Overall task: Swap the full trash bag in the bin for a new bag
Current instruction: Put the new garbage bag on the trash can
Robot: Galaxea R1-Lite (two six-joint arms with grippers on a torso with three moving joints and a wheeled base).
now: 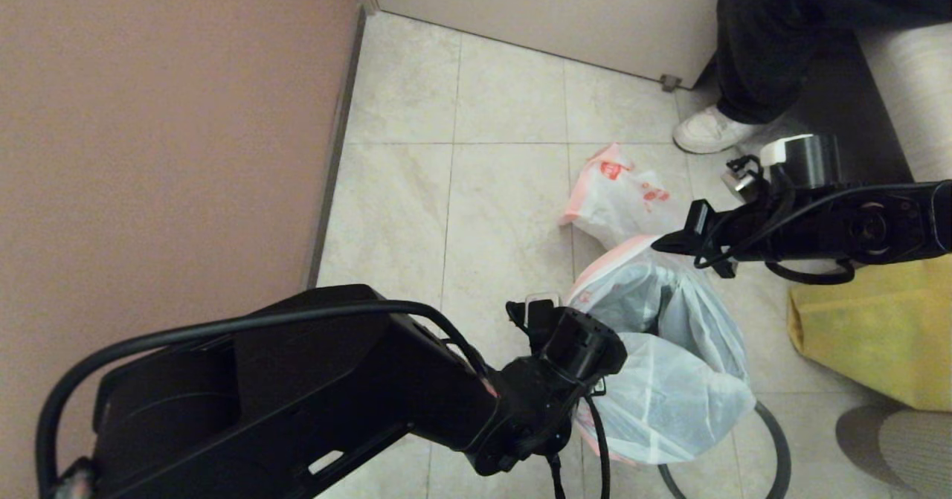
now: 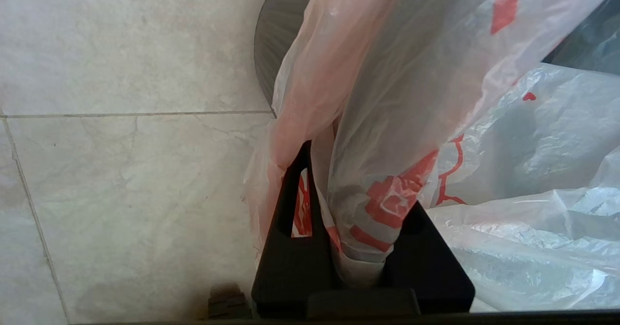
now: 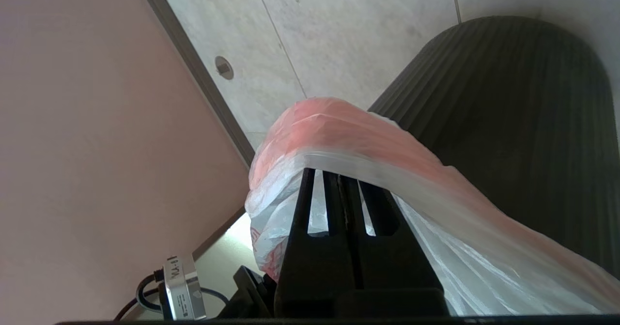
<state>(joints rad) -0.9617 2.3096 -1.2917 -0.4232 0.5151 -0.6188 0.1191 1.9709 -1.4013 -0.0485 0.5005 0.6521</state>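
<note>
New bag [image 1: 669, 380], low and right of centre in the head view, is thin, limp, slippery film draped over the bin [image 3: 508, 121]; its pink border is the place to grip. Left pincer [image 2: 356, 247] clenches a gathered fold; right pincer [image 3: 346, 189] is clenched under the border. Red printed characters are unreadable. Full trash bag [image 1: 621, 194] lies beyond on the floor.
</note>
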